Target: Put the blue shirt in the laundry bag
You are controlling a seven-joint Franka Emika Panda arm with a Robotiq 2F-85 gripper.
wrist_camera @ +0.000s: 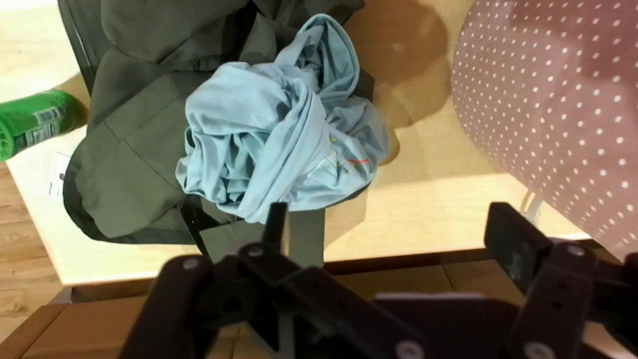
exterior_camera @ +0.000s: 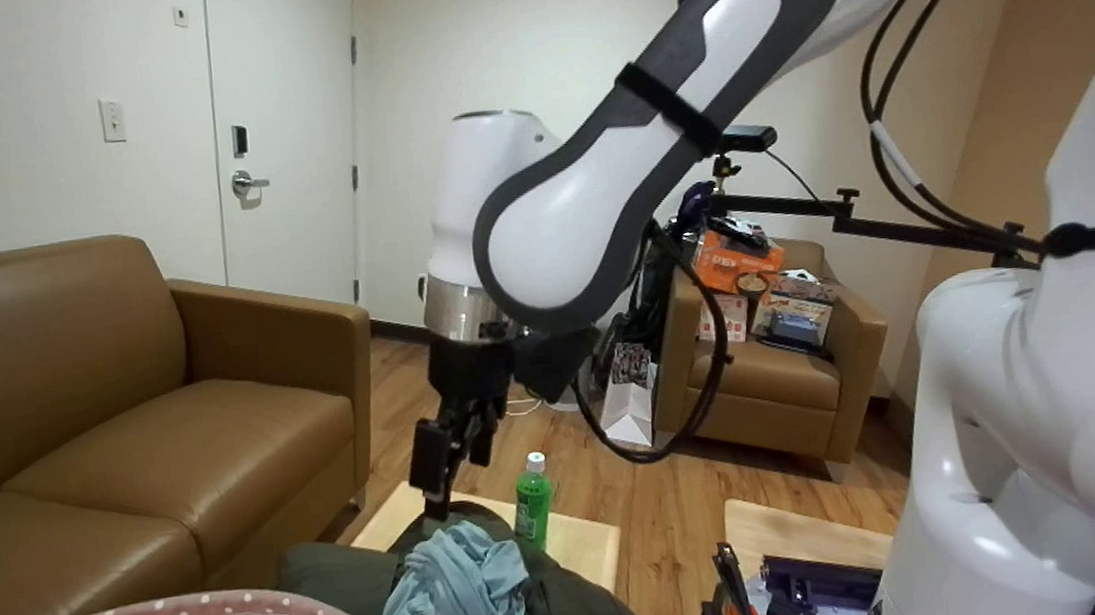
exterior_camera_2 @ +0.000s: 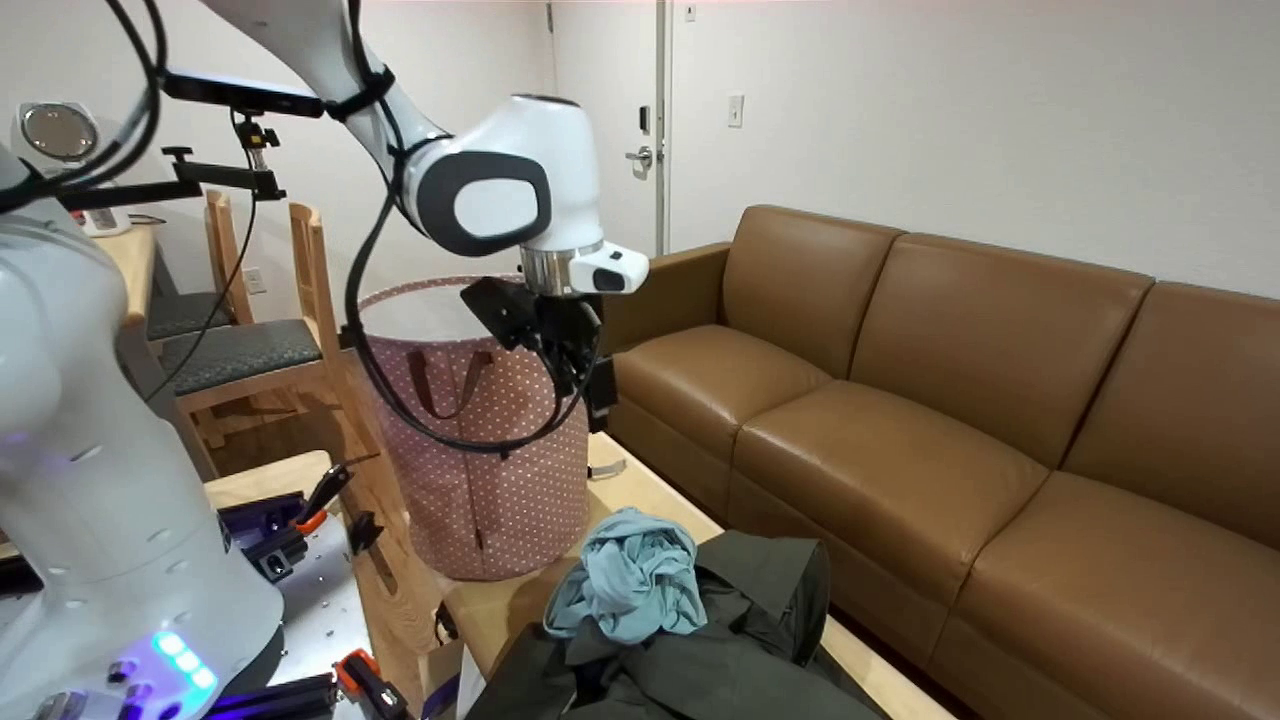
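The blue shirt is a crumpled light-blue bundle in both exterior views and in the wrist view. It lies on a dark green garment on the wooden table. The laundry bag, pink with white dots, stands upright and open-topped beside it; its side shows in the wrist view and its rim in an exterior view. My gripper is open and empty, its fingers wide apart. It hangs above the table, apart from the shirt, and shows in both exterior views.
A green bottle stands on the table by the dark garment. A brown sofa runs along the table's far side. Tools lie near the robot's base. A cable loop hangs from the arm in front of the bag.
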